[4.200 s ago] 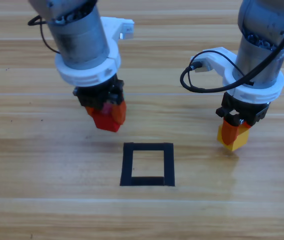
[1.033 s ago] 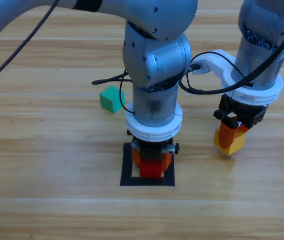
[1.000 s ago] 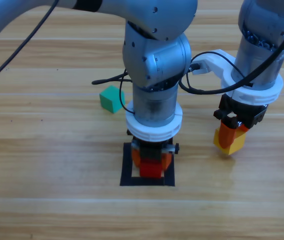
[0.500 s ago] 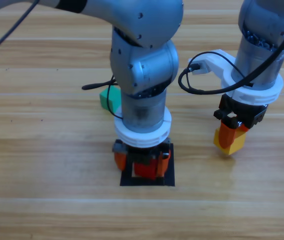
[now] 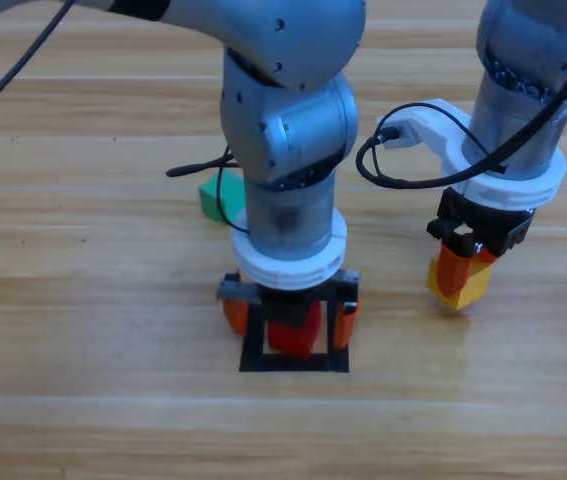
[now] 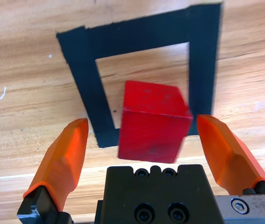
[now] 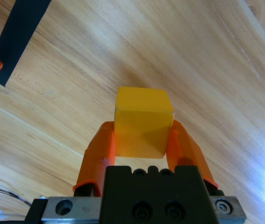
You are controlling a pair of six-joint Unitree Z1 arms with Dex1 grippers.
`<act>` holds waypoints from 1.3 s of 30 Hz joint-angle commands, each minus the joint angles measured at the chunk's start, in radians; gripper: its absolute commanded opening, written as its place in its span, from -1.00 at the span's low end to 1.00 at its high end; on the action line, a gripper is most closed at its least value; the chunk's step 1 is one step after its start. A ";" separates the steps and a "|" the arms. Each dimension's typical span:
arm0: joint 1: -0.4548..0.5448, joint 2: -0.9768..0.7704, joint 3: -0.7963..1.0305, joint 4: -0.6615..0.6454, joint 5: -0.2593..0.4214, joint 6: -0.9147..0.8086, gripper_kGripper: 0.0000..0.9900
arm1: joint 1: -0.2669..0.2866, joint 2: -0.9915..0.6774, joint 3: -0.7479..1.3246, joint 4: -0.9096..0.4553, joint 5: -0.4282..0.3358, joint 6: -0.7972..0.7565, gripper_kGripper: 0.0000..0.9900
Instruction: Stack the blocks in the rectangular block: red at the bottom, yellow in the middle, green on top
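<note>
The red cube (image 5: 293, 335) (image 6: 153, 122) rests inside the black tape outline (image 5: 333, 361) (image 6: 83, 70), overlapping its near strip in the left wrist view. My left gripper (image 5: 289, 318) (image 6: 144, 142) stands over it, open, its orange jaws spread clear of the cube's sides. To the right, my right gripper (image 5: 460, 270) (image 7: 141, 140) is shut on the yellow cube (image 5: 466, 285) (image 7: 143, 122), held just above the wood. The teal-green cube (image 5: 213, 199) lies behind the left arm, partly hidden by it.
The left arm's grey body (image 5: 283, 130) rises over the outline and hides its far strip. A black cable (image 5: 398, 170) loops between the two arms. Bare wood lies in front of the outline.
The left jaws have opened and let go of the red cube, which now sits in the outline. The right arm and yellow cube have not moved.
</note>
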 commanded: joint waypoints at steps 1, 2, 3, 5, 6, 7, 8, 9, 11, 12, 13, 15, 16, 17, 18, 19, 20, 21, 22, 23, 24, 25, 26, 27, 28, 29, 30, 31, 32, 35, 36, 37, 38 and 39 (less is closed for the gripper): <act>0.016 -0.057 -0.130 0.074 -0.012 0.037 1.00 | -0.032 -0.053 0.015 0.016 0.007 0.002 -0.97; 0.021 -0.060 -0.160 0.093 -0.012 0.043 1.00 | -0.032 -0.060 0.015 0.019 0.012 0.003 -0.97; 0.027 -0.074 -0.174 0.100 -0.012 0.052 1.00 | -0.032 -0.071 0.020 0.019 0.038 0.008 -0.97; 0.045 -0.104 -0.199 0.122 -0.016 0.058 1.00 | -0.032 -0.088 0.035 0.024 0.079 0.016 -0.97; 0.057 -0.117 -0.211 0.131 -0.019 0.071 1.00 | -0.032 -0.100 0.044 0.024 0.084 0.022 -0.97; 0.070 -0.126 -0.223 0.146 -0.019 0.074 1.00 | -0.032 -0.109 0.060 0.024 0.086 0.026 -0.97; 0.082 -0.137 -0.234 0.160 -0.019 0.081 1.00 | -0.032 -0.120 0.075 0.024 0.087 0.028 -0.97; 0.100 -0.149 -0.242 0.174 -0.018 0.094 1.00 | -0.032 -0.131 0.087 0.024 0.087 0.032 -0.97; 0.137 -0.181 -0.245 0.198 0.001 0.114 1.00 | -0.032 -0.155 0.103 0.025 0.086 0.057 -0.97; 0.157 -0.201 -0.239 0.208 0.013 0.123 1.00 | -0.031 -0.168 0.106 0.025 0.086 0.072 -0.97; 0.183 -0.229 -0.223 0.208 0.033 0.144 1.00 | -0.027 -0.184 0.101 0.033 0.086 0.092 -0.97; 0.229 -0.275 -0.196 0.208 0.063 0.177 1.00 | -0.023 -0.209 0.095 0.038 0.086 0.140 -0.97; 0.240 -0.304 -0.179 0.208 0.108 0.198 1.00 | -0.018 -0.220 0.089 0.038 0.087 0.180 -0.97; 0.254 -0.331 -0.151 0.206 0.146 0.223 1.00 | -0.011 -0.224 0.083 0.038 0.087 0.209 -0.97; 0.280 -0.354 -0.124 0.200 0.151 0.259 1.00 | -0.001 -0.226 0.080 0.038 0.087 0.238 -0.97; 0.297 -0.367 -0.104 0.192 0.162 0.298 1.00 | 0.009 -0.223 0.077 0.038 0.087 0.266 -0.97; 0.303 -0.388 -0.065 0.175 0.208 0.347 1.00 | 0.032 -0.212 0.072 0.038 0.086 0.304 -0.97; 0.304 -0.417 -0.013 0.143 0.243 0.390 1.00 | 0.052 -0.201 0.069 0.038 0.083 0.329 -0.97; 0.312 -0.447 0.044 0.102 0.258 0.425 1.00 | 0.068 -0.191 0.063 0.036 0.081 0.358 -0.97; 0.321 -0.486 0.128 0.034 0.269 0.462 1.00 | 0.085 -0.178 0.055 0.036 0.081 0.391 -0.97; 0.330 -0.542 0.231 -0.049 0.278 0.496 1.00 | 0.108 -0.164 0.038 0.036 0.081 0.422 -0.98; 0.340 -0.605 0.343 -0.144 0.287 0.526 1.00 | 0.124 -0.152 0.021 0.035 0.081 0.450 -0.98; 0.346 -0.663 0.453 -0.251 0.287 0.568 1.00 | 0.140 -0.143 0.008 0.033 0.084 0.477 -0.98; 0.355 -0.749 0.603 -0.392 0.286 0.606 1.00 | 0.163 -0.128 -0.015 0.032 0.087 0.517 -0.98; 0.358 -0.813 0.705 -0.490 0.283 0.638 1.00 | 0.177 -0.118 -0.029 0.030 0.090 0.534 -0.98; 0.358 -0.868 0.795 -0.587 0.274 0.686 1.00 | 0.201 -0.106 -0.052 0.027 0.089 0.554 -0.98; 0.360 -0.916 0.873 -0.676 0.258 0.736 1.00 | 0.212 -0.099 -0.065 0.025 0.089 0.568 -0.98; 0.360 -0.937 0.915 -0.716 0.257 0.770 1.00 | 0.221 -0.091 -0.078 0.025 0.089 0.585 -0.98; 0.361 -0.944 0.935 -0.740 0.244 0.810 1.00 | 0.232 -0.083 -0.088 0.021 0.087 0.608 -0.98; 0.381 -0.942 0.935 -0.743 0.215 0.882 1.00 | 0.247 -0.053 -0.114 0.002 0.083 0.651 -0.98; 0.401 -0.942 0.935 -0.743 0.185 0.901 1.00 | 0.250 -0.040 -0.118 -0.002 0.078 0.664 -0.98; 0.424 -0.937 0.933 -0.743 0.148 0.924 1.00 | 0.250 -0.026 -0.121 -0.013 0.075 0.678 -0.98; 0.450 -0.924 0.926 -0.742 0.102 0.937 1.00 | 0.252 -0.013 -0.121 -0.027 0.072 0.692 -0.98; 0.490 -0.899 0.901 -0.723 0.033 0.976 1.00 | 0.253 0.000 -0.120 -0.042 0.069 0.707 -0.98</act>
